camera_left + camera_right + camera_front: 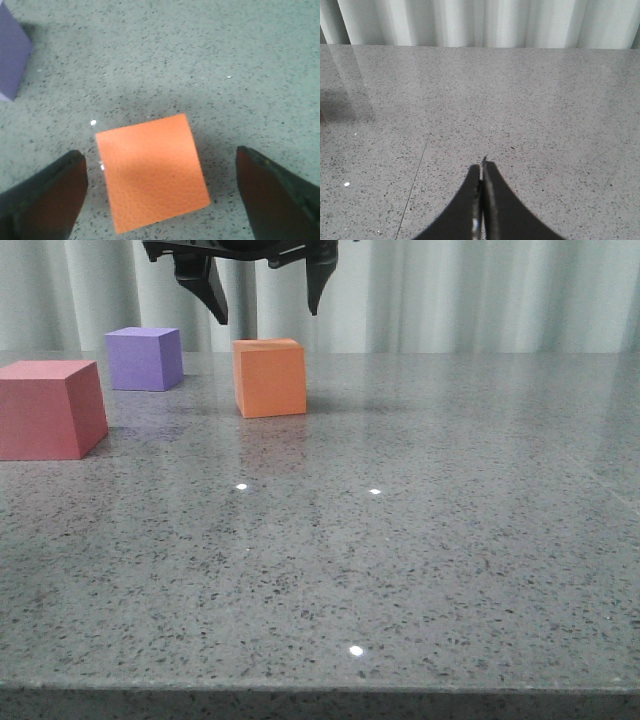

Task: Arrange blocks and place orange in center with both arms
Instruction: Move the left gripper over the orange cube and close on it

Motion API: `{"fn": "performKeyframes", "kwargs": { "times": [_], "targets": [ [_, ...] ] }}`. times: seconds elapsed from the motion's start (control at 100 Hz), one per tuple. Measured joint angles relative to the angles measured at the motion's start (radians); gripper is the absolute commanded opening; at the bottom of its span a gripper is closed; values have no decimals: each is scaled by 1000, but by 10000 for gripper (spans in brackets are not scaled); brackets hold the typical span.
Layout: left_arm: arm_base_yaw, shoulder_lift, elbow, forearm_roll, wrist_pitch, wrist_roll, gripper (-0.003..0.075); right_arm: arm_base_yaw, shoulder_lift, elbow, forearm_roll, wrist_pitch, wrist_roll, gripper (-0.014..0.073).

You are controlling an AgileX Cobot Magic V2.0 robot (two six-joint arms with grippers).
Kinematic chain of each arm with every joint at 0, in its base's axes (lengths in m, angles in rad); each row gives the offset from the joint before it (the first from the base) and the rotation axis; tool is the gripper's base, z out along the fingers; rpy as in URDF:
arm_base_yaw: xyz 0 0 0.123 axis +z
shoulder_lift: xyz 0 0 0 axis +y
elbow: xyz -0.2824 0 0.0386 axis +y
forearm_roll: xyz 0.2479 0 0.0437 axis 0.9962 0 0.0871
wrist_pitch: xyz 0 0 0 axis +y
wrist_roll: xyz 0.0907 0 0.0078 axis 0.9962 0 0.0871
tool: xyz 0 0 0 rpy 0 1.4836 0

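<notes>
The orange cube [270, 378] stands on the grey speckled table, left of middle and toward the back. The purple cube [145, 358] is behind it to the left, and the red-pink cube [50, 408] sits at the left edge, nearer. My left gripper [268, 312] hangs open just above the orange cube, not touching it. In the left wrist view the orange cube [152, 172] lies between the spread fingers [47, 197] with a gap on each side, and a corner of the purple cube [12, 52] shows. My right gripper [482, 167] is shut and empty over bare table.
The grey speckled table [400, 540] runs to a front edge near the bottom of the front view. Pale curtains [480, 290] hang behind the table. A thin seam line [415, 185] crosses the tabletop in the right wrist view.
</notes>
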Motion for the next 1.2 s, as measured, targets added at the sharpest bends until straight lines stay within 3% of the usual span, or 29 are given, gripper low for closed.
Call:
{"fn": "performKeyframes", "kwargs": {
  "times": [0.22, 1.2],
  "targets": [
    [-8, 25, 0, 40, 37, -71, 567, 0, 0, 0, 0, 0, 0, -69],
    [-32, 82, -2, 74, 37, -76, 567, 0, 0, 0, 0, 0, 0, -69]
  ]
}}
